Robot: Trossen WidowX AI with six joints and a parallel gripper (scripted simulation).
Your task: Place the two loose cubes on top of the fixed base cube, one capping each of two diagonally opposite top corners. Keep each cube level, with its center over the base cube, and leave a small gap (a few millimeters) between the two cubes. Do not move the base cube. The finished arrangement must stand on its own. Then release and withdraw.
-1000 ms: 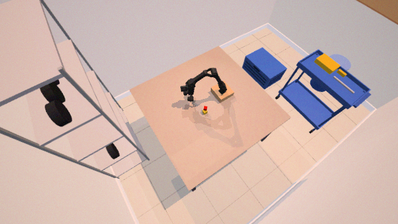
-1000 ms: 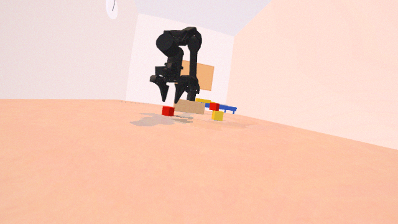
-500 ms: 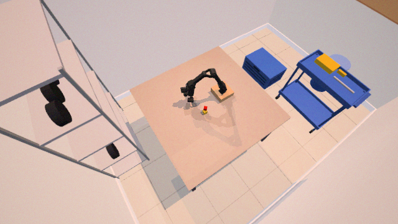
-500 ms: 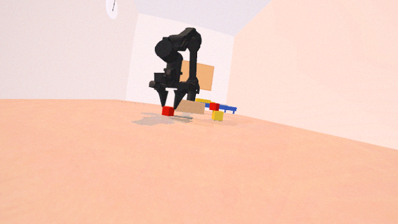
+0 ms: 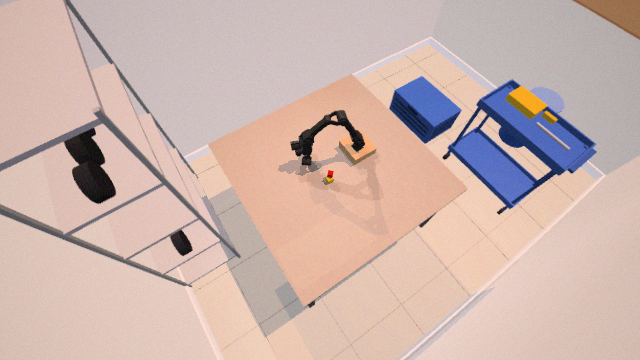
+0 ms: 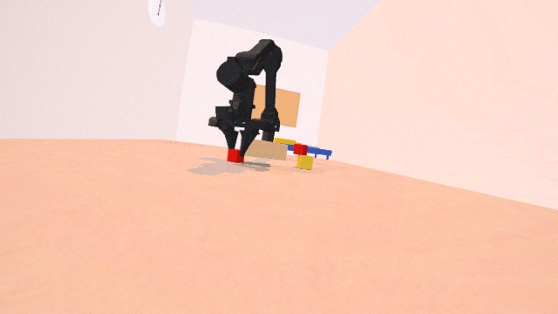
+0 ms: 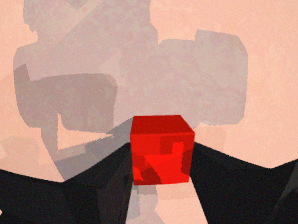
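Note:
A loose red cube (image 7: 161, 149) (image 6: 235, 155) rests on the table, and my gripper (image 7: 160, 148) (image 6: 238, 151) (image 5: 306, 161) is down over it with a black finger pressed on each side. In the top view this cube is hidden under the gripper. The yellow base cube (image 6: 305, 162) (image 5: 328, 181) stands apart to the right. A second red cube (image 6: 300, 149) (image 5: 330, 174) sits on top of it, towards one corner.
The arm is mounted on a tan block (image 5: 367, 152) (image 6: 266, 150) behind the cubes. Beyond the table stand a blue cabinet (image 5: 425, 107) and a blue cart (image 5: 525, 140). A tall shelf frame (image 5: 100, 150) rises at the left.

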